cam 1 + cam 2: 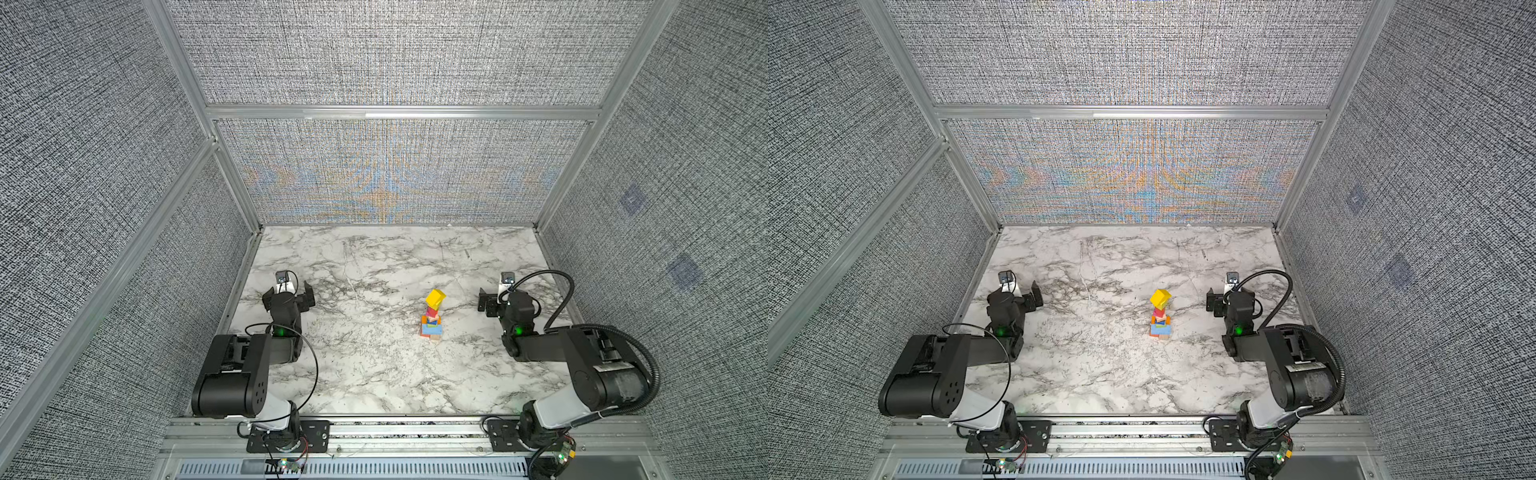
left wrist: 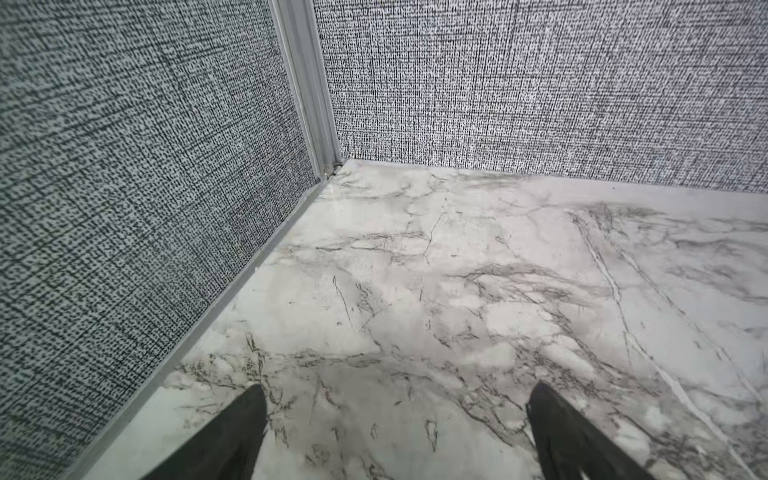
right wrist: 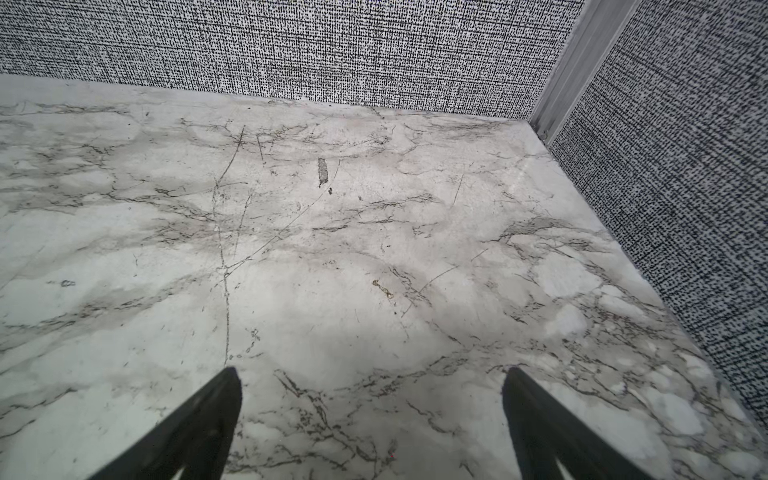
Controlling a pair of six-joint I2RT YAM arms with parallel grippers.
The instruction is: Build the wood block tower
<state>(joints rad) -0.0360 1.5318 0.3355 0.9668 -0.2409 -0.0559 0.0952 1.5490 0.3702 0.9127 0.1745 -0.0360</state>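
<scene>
The tower [image 1: 433,316] [image 1: 1160,316] of wood blocks stands on the marble table, right of the middle, in both top views. A yellow cube [image 1: 435,296] sits tilted on top, with red, magenta and blue cubes under it. A light blue brick [image 1: 431,330] and orange and tan pieces lie lowest. My left gripper [image 1: 288,293] [image 2: 397,399] is open and empty, far to the tower's left near the left wall. My right gripper [image 1: 509,300] [image 3: 372,382] is open and empty, a short way right of the tower. Neither wrist view shows any block.
Grey fabric walls with aluminium posts [image 2: 307,83] close the table on the left, back and right. Bare marble [image 1: 374,257] lies behind the tower and between the arms. An aluminium rail [image 1: 407,428] carrying both arm bases runs along the front edge.
</scene>
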